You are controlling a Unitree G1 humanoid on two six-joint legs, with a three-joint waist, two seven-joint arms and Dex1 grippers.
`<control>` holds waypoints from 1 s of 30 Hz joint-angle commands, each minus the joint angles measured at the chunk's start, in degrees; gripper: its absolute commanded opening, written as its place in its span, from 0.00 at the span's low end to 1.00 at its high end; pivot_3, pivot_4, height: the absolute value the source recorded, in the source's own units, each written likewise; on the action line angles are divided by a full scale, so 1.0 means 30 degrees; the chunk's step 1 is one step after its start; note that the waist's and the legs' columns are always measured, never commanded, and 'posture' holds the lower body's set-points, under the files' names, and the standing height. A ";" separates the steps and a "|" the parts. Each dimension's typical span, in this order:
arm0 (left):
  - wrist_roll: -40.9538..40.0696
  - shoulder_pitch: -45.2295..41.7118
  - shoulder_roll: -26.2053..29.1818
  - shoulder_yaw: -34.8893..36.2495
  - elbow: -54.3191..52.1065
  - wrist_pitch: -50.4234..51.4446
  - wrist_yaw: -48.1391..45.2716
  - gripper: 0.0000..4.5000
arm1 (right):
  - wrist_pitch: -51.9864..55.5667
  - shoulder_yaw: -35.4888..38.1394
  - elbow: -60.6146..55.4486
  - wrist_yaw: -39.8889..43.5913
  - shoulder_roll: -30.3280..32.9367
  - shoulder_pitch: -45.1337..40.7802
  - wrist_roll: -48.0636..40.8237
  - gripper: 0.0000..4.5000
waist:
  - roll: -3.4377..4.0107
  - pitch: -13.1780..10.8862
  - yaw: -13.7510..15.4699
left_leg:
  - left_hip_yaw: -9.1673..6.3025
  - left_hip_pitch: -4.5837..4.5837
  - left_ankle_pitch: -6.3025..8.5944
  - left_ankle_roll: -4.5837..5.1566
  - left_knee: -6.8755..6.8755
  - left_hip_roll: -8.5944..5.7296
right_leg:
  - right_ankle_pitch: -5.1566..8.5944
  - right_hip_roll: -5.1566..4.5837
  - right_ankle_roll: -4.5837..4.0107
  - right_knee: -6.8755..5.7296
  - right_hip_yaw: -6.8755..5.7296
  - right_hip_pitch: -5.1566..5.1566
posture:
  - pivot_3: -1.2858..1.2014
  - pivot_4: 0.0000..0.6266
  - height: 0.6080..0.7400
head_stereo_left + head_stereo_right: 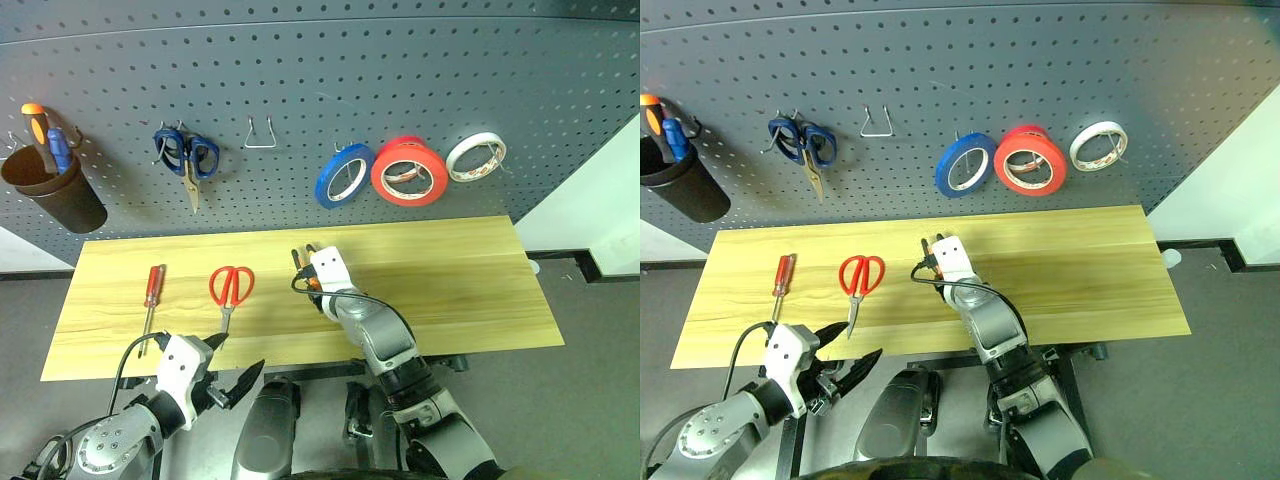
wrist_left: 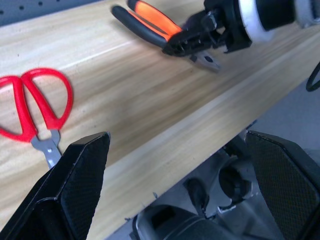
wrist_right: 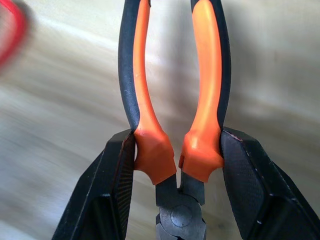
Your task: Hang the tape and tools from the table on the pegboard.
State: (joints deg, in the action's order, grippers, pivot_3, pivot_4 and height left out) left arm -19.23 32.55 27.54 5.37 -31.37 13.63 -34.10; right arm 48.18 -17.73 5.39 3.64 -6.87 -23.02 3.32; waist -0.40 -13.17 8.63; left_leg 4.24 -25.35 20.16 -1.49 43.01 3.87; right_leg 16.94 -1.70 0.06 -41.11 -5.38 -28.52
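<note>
right gripper (image 3: 175,165): squeezing the pliers (image 3: 172,100) between its fingers, handles sticking out past the tips | left gripper (image 2: 180,185): fingers spread wide, holding nothing | red scissors (image 2: 35,107): on the table (image 2: 150,110) just past the left fingertips

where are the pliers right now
The pliers are clamped in the right pincer over the middle of the table, to the right of the red scissors.

The right half of the light wooden table (image 1: 480,290) lay bare, open room for my hand. Near its left edge the slim red-handled screwdriver (image 1: 152,292) and red-handled scissors (image 1: 230,288) lay well apart. Above the back edge, blue-handled scissors (image 1: 187,155), three tape rolls and a brown cup (image 1: 55,190) crowded the dark grey pegboard (image 1: 320,70).
</note>
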 commanded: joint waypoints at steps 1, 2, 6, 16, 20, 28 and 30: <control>-0.0339 -0.0166 -0.0463 0.0428 0.0289 -0.2042 -0.0673 1.00 | 0.0102 -0.0808 -0.3447 0.1290 0.0390 0.0657 -0.0511 0.48 | -0.0010 0.0006 0.0014 | 0.0001 -0.0001 0.0000 0.0000 0.0006 -0.0004 | 0.0001 -0.0002 0.0003 -0.0001 0.0000 0.0001 | 0.69 0.33 0.51; -0.0405 -0.0280 -0.0614 0.0496 0.0488 -0.2513 -0.0826 1.00 | 0.0024 -0.0887 -0.4035 0.1608 0.0484 0.0899 -0.0697 0.48 | -0.0020 0.0012 0.0024 | -0.0002 0.0000 0.0000 0.0000 0.0008 -0.0004 | 0.0001 -0.0002 0.0003 -0.0001 -0.0001 0.0004 | 0.69 0.32 0.51; -0.0766 -0.0630 -0.1327 0.0699 0.1378 -0.4556 -0.1461 1.00 | -0.0897 -0.1323 -0.5949 0.2838 0.1067 0.1869 -0.1233 0.48 | -0.0029 0.0018 0.0023 | -0.0004 0.0007 -0.0001 0.0000 0.0009 0.0000 | 0.0001 0.0009 0.0003 -0.0006 -0.0004 0.0007 | 0.69 0.31 0.51; -0.1140 -0.1648 -0.1900 0.0898 0.3304 -0.6799 -0.2124 1.00 | -0.4613 -0.0927 -0.8391 0.5815 0.1069 0.2633 -0.3905 0.48 | -0.0110 0.0069 0.0118 | -0.0006 0.0009 -0.0004 -0.0005 0.0037 0.0000 | -0.0006 0.0023 0.0000 -0.0025 -0.0017 0.0018 | 0.68 0.27 0.51; -0.1376 -0.1998 -0.2160 0.0903 0.3829 -0.7412 -0.2222 1.00 | -0.5683 -0.0598 -0.9242 0.6081 0.0546 0.1960 -0.4834 0.48 | -0.0179 0.0112 0.0290 | -0.0004 0.0015 -0.0005 -0.0006 0.0052 -0.0002 | -0.0053 0.0022 -0.0067 -0.0031 -0.0021 0.0029 | 0.68 0.25 0.51; -0.1378 -0.2719 -0.2923 0.0771 0.4341 -0.7942 -0.2012 1.00 | -0.8079 0.0784 -0.7449 0.4992 -0.1043 -0.2610 -0.4661 0.48 | -0.0249 0.0205 0.0570 | 0.0029 0.0022 -0.0040 -0.0051 0.0090 -0.0010 | -0.0091 0.0044 -0.0082 -0.0062 -0.0041 0.0051 | 0.68 0.22 0.51; -0.1315 -0.2798 -0.3015 0.0727 0.4408 -0.7973 -0.1988 1.00 | -0.9028 0.1150 -0.6398 0.4512 -0.1323 -0.3801 -0.4376 0.48 | -0.0280 0.0290 0.0575 | 0.0032 0.0024 -0.0044 -0.0058 0.0090 -0.0014 | -0.0092 0.0051 -0.0084 -0.0065 -0.0042 0.0052 | 0.68 0.22 0.51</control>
State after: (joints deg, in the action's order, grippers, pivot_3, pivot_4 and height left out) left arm -23.09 23.85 18.71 7.51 -17.85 -9.11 -40.25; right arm 24.53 -15.55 -14.70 18.47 -7.77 -31.18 -10.15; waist -1.24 -12.29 10.35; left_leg 4.34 -25.27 20.02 -1.68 43.28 3.82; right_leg 16.67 -1.56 -0.20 -41.33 -5.51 -28.36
